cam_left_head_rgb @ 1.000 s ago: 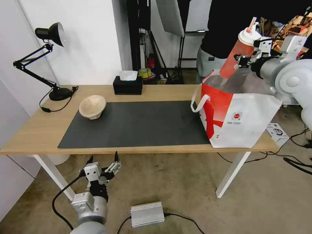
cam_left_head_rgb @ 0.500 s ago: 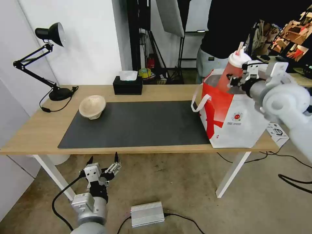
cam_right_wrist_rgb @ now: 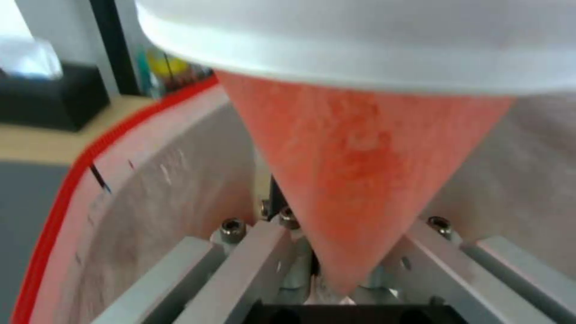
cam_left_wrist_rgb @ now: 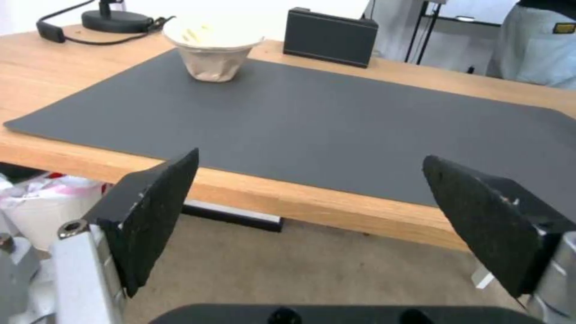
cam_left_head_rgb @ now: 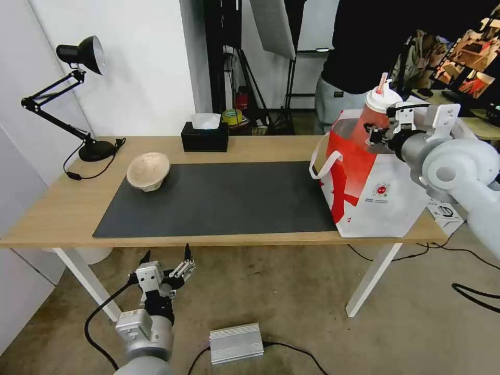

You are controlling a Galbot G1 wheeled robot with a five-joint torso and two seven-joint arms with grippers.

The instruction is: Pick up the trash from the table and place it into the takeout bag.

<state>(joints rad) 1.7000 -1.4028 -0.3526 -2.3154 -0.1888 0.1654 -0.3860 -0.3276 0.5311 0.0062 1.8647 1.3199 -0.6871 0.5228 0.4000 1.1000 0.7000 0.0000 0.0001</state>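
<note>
At the tabletop's [cam_left_head_rgb: 47, 219] far left, around ten o'clock in the head view, a black desk lamp [cam_left_head_rgb: 78, 57] stands on its round base with its cord trailing over the wood. Just right of it the beige pulp-fibre bowl [cam_left_head_rgb: 148, 171] sits tilted at the left far corner of the dark grey mat [cam_left_head_rgb: 219, 200], partly on the mat and partly on bare wood; the left wrist view shows it [cam_left_wrist_rgb: 211, 49] upright-looking with a black tissue box [cam_left_wrist_rgb: 330, 42] beyond it. That tissue box [cam_left_head_rgb: 204, 136] lies at about twelve o'clock from the mat, on the far strip of wood. In front of the near edge, at roughly seven o'clock, the left end effector [cam_left_head_rgb: 165, 260] hangs parked just above tabletop height, spread wide with nothing between its black pads [cam_left_wrist_rgb: 159, 211]. On the floor beside it lies a small silver box [cam_left_head_rgb: 236, 342]. At three o'clock the takeout bag [cam_left_head_rgb: 375, 192] stands open on the right end of the tabletop, one white loop handle drooping toward the mat. The right end effector [cam_left_head_rgb: 383, 133] is clamped on the red drink cup [cam_left_head_rgb: 372, 120], white dome lid and straw up, tilted, its lower part sunk inside the bag's mouth; the right wrist view shows the cup [cam_right_wrist_rgb: 360, 180] against the silver lining [cam_right_wrist_rgb: 150, 202].
</note>
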